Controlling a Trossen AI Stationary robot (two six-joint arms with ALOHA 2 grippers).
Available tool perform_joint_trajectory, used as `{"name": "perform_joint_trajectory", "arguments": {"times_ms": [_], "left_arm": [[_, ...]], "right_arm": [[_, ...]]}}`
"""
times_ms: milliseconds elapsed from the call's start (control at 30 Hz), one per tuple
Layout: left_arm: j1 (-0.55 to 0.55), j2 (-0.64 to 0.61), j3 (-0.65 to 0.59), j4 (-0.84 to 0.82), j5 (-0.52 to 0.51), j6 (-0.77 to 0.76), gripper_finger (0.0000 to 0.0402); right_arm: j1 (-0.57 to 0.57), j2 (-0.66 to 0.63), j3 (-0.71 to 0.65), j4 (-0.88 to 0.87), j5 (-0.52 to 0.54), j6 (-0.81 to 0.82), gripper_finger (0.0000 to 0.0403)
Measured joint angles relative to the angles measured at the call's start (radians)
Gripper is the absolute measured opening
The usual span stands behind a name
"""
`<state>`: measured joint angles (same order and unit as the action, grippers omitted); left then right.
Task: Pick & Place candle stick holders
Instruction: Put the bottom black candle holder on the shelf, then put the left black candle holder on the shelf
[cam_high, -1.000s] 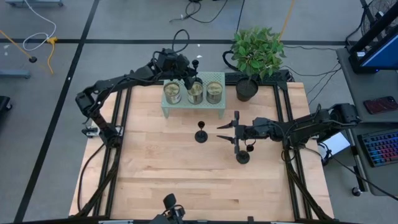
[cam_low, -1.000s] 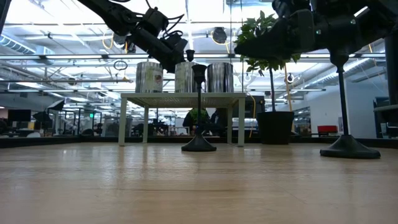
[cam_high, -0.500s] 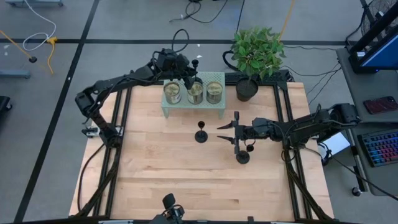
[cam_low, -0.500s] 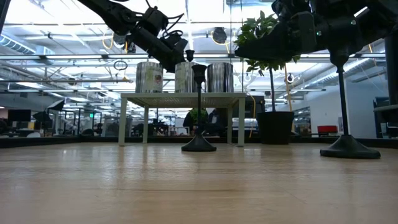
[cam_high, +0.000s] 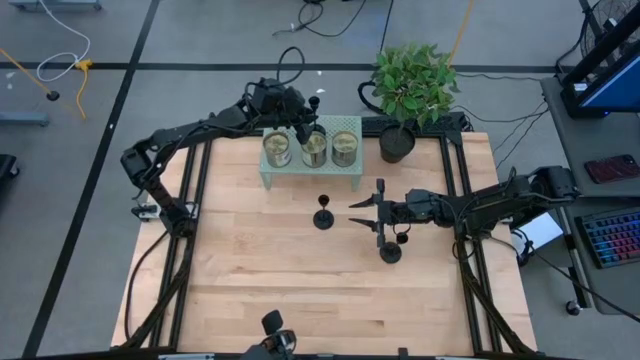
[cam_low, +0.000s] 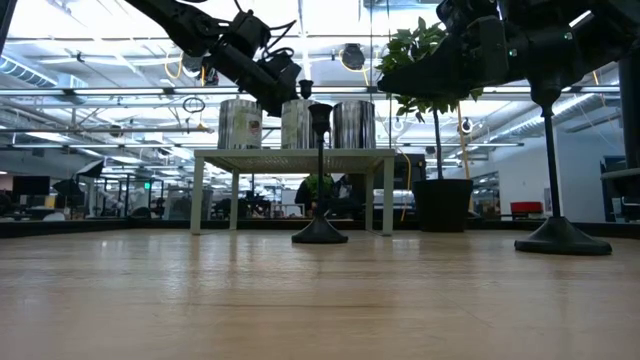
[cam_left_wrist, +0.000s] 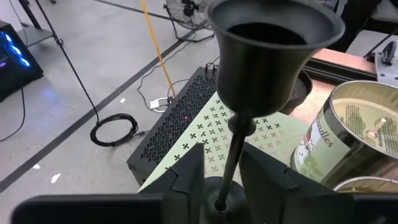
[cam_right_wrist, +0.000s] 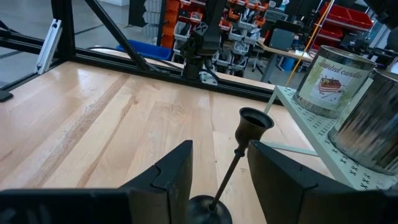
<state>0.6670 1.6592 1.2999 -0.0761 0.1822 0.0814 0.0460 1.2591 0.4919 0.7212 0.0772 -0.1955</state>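
Three matte-black candlesticks show. One (cam_high: 323, 214) stands on its round base on the table in front of the green shelf; it also shows in the low view (cam_low: 320, 170). A second (cam_high: 390, 250) stands by my right arm. My left gripper (cam_high: 303, 122) is opening around the third (cam_left_wrist: 273, 50) behind the shelf's jars, its cup (cam_high: 313, 100) above the fingertips. My right gripper (cam_high: 352, 213) is open just right of the first candlestick (cam_right_wrist: 252, 121), the gap between its fingers in line with it, not touching. My left gripper has the candlestick's thin stem (cam_left_wrist: 229, 171) running back between its two fingers, which lie along it. The lower end of the stem shows between the fingers. The candlestick stands upright on the shelf behind the jars, cup end up.
A pale green perforated shelf (cam_high: 310, 177) at the table's far middle carries three candle tins (cam_high: 345, 148). A potted plant (cam_high: 397, 145) stands to its right. Bare wooden table (cam_high: 260, 280) lies toward the near edge.
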Motion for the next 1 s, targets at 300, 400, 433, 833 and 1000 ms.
{"name": "perform_joint_trajectory", "arguments": {"times_ms": [300, 400, 433, 833, 1000], "left_arm": [[0.0, 0.0, 0.0, -0.002, -0.001, 0.054, 0.0183], [0.002, -0.017, 0.0, -0.007, -0.002, 0.092, 0.0198], [0.002, -0.028, 0.0, -0.006, -0.002, 0.093, 0.0201], [0.0, -0.277, 0.0, -0.329, -0.003, 0.1, 0.0192], [-0.033, -0.359, 0.0, -0.482, 0.097, 0.152, 0.0182]], "right_arm": [[0.0, 0.0, 0.0, 0.0, 0.0, 0.0, 0.0146], [0.0, 0.0, 0.0, 0.0, 0.0, 0.0, 0.0146], [0.0, 0.0, 0.0, 0.0, 0.0, 0.0, 0.0146], [0.0, 0.0, 0.0, -0.008, 0.0, 0.025, 0.0146], [0.0, 0.0, 0.0, -0.007, 0.0, 0.026, 0.0146]]}}
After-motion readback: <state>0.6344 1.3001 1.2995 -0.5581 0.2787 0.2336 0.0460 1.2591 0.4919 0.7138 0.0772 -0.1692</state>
